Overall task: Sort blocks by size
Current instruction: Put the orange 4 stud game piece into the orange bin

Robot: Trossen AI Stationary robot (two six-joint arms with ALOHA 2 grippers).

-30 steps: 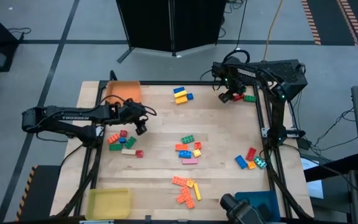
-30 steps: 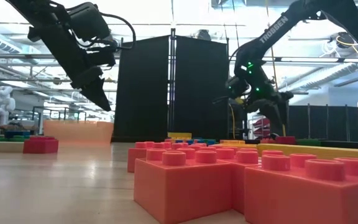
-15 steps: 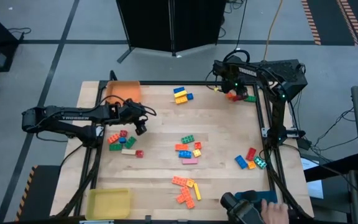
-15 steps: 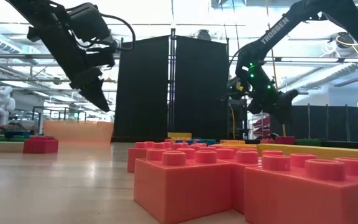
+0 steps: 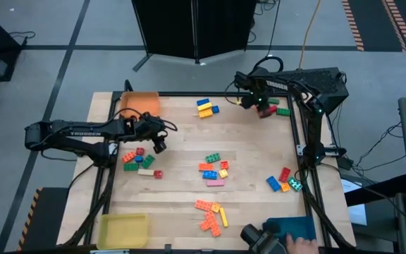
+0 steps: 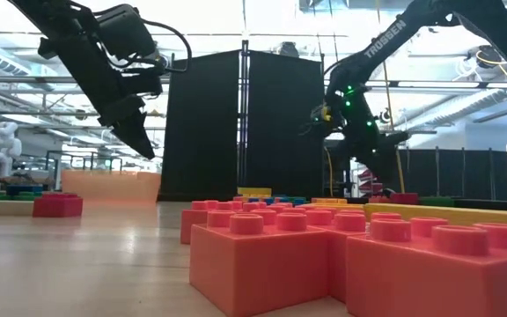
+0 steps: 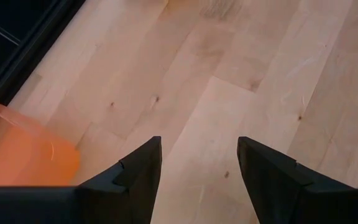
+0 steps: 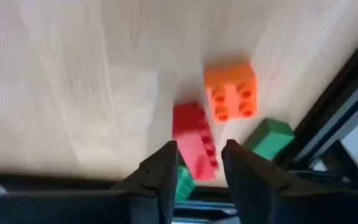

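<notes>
Sorting is in progress. The blocks lie in loose groups on the table, with none in a tray yet.

Groups, near to far:
- orange group (image 5: 210,215) at the near edge
- mixed group (image 5: 214,169) mid-table
- red/blue group (image 5: 284,178) by the right rail
- red/green group (image 5: 138,161) on the left

Left gripper (image 5: 159,144) hangs just beyond the red/green group. Its jaws are apart with nothing between them, and the wrist view shows bare wood under it (image 7: 199,146). I judge it's waiting.

The blue/yellow stack (image 5: 205,107) sits at the far edge.

Right gripper (image 5: 256,104) is working the far right corner, low over four blocks:
- red block (image 8: 194,140), lined up straight ahead of it
- orange block (image 8: 230,92), just beside the red one
- two green blocks (image 8: 269,138), against the rail

I can't tell whether it has a grip on the red one. My read is that this is a pick of the red block. Next I need to confirm the grasp, lift clear of the orange neighbour, and set it down by the green blocks.

Trays:
- yellow tray (image 5: 122,229), near left corner: I see nothing in it.
- blue tray (image 5: 292,227), near right corner: partly hidden, with a person's hand (image 5: 303,244) at it, so I can't see what's inside.
- orange tray (image 5: 141,102), far left corner: I see nothing in it.
</notes>
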